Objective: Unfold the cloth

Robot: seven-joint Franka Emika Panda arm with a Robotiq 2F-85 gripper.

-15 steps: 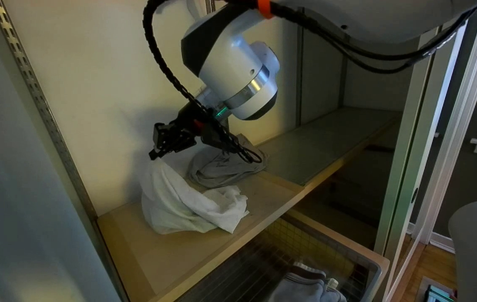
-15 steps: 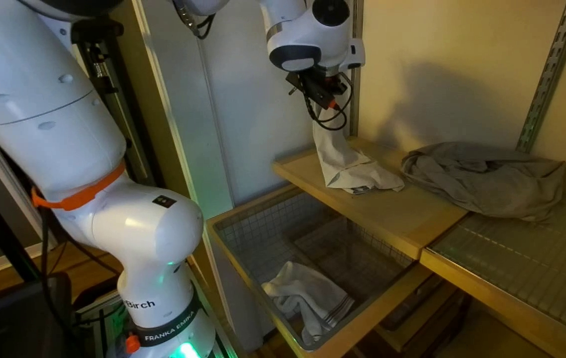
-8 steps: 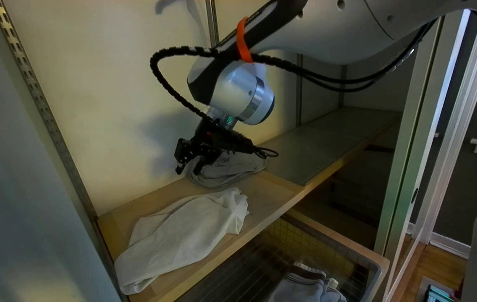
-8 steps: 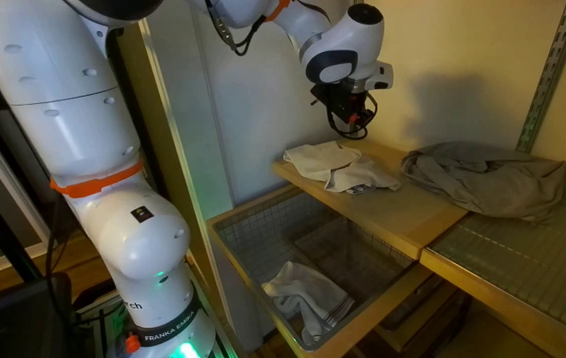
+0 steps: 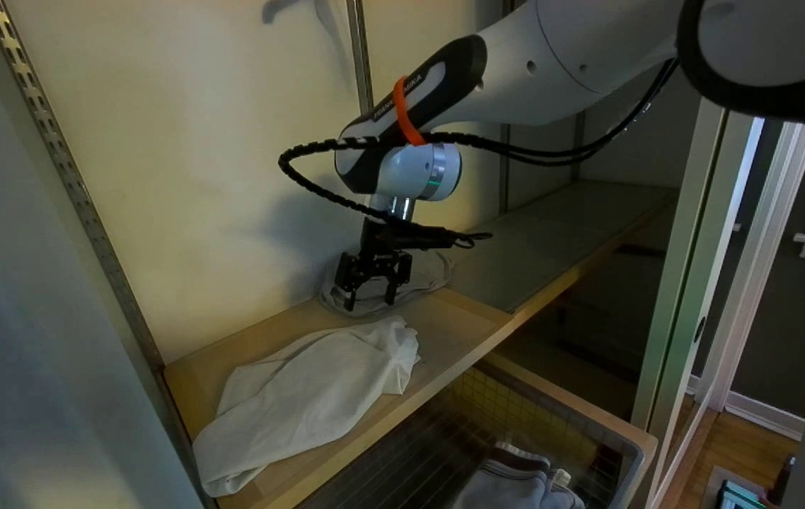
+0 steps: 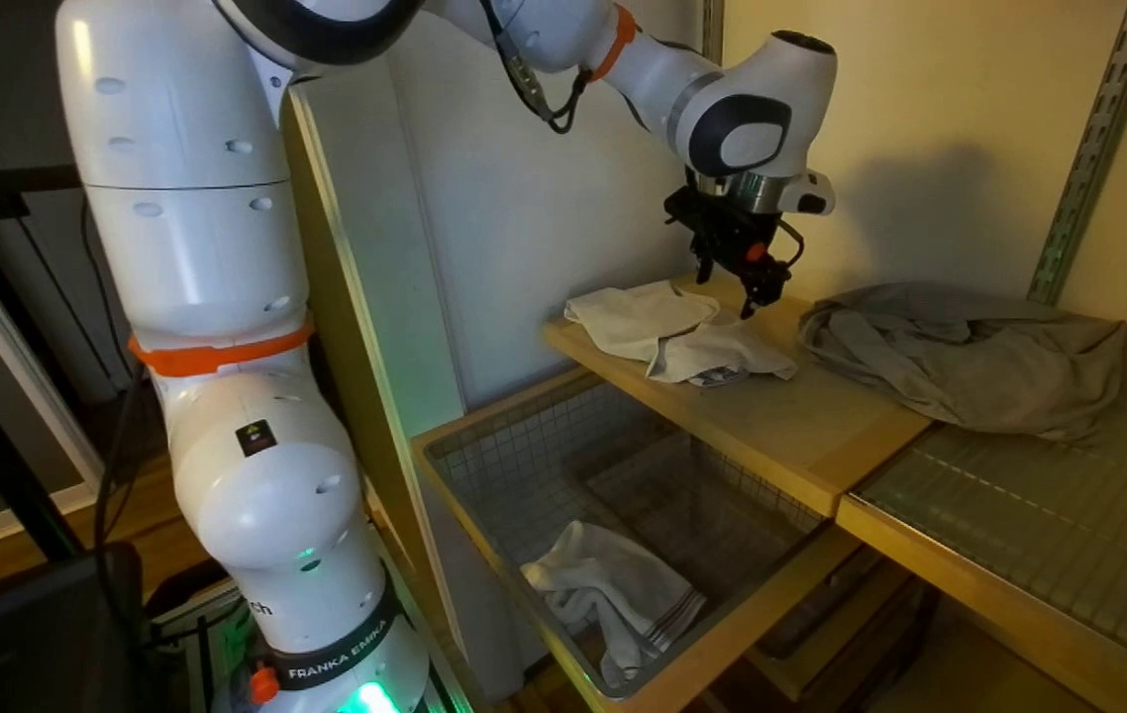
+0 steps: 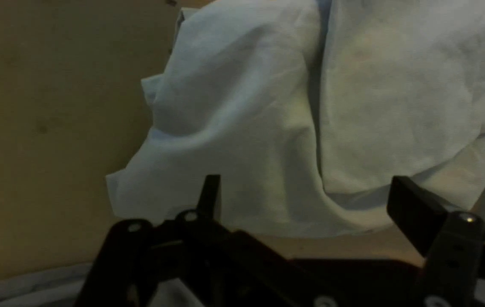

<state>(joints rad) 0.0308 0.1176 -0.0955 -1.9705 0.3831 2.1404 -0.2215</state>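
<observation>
White cloth (image 5: 303, 396) lying in folds on the counter (image 5: 462, 322), jaws standing wide apart nearby

In an exterior view, a slotted metal rail (image 5: 56, 141) is running down the left of the frame, beside a pale wall (image 5: 183, 177). From the lower left toward the centre, the white cloth is lying along the counter, its layers overlapping and its right end bunching up. At the centre of the frame, the jaws are pointing downward and standing well spread; they are gripping nothing, and a gap is showing between their tips and the white cloth. Just behind them, a grey cloth (image 5: 431, 272) is resting in a heap. Across the upper right, the robot arm (image 5: 572, 56) is hanging over the counter, wearing an orange band (image 5: 403, 109). At the lower right, below the counter, a wire basket (image 5: 508, 403) is holding a pale striped cloth (image 5: 508, 488). Farther right, white trim (image 5: 762, 254) is standing beside a dark wall (image 5: 784, 304).

In the wrist view, the counter is showing at the left, and the white cloth is filling the middle and upper right, with a flap overlying its right half. One of the jaws is standing at the lower centre and its partner at the lower right, a broad gap separating them.
</observation>
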